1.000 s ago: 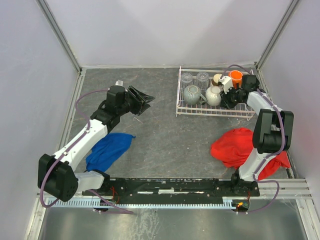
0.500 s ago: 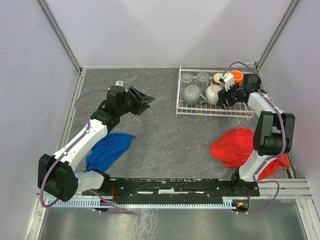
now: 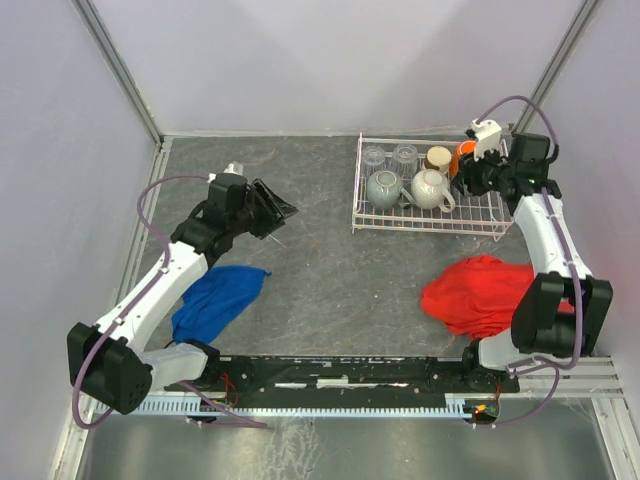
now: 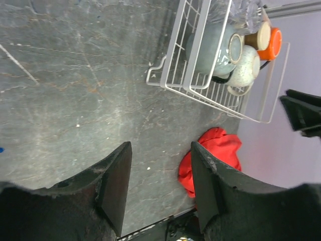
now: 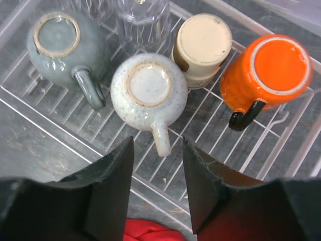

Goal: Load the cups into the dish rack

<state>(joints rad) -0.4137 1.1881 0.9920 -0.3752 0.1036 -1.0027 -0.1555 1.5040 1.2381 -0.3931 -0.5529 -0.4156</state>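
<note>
The white wire dish rack (image 3: 430,229) stands at the back right. Upside down in it are two clear glass tumblers (image 3: 373,155) (image 3: 405,154), a tan cup (image 3: 438,158), a grey-green mug (image 3: 383,187), a cream-white mug (image 3: 428,188) and an orange mug (image 3: 466,150), partly hidden by my right arm. My right gripper (image 3: 474,180) (image 5: 158,139) is open and empty above the rack, just beyond the cream-white mug's (image 5: 148,93) handle, with the orange mug (image 5: 266,73) just behind it. My left gripper (image 3: 280,212) (image 4: 160,148) is open and empty over bare table, left of the rack (image 4: 200,85).
A red cloth (image 3: 480,295) lies in front of the rack by the right arm's base. A blue cloth (image 3: 215,300) lies under the left arm. Walls enclose the table on the left, back and right.
My right gripper has lifted and drawn back to the right, away from the cream-white mug. My left gripper has shifted slightly to the left.
</note>
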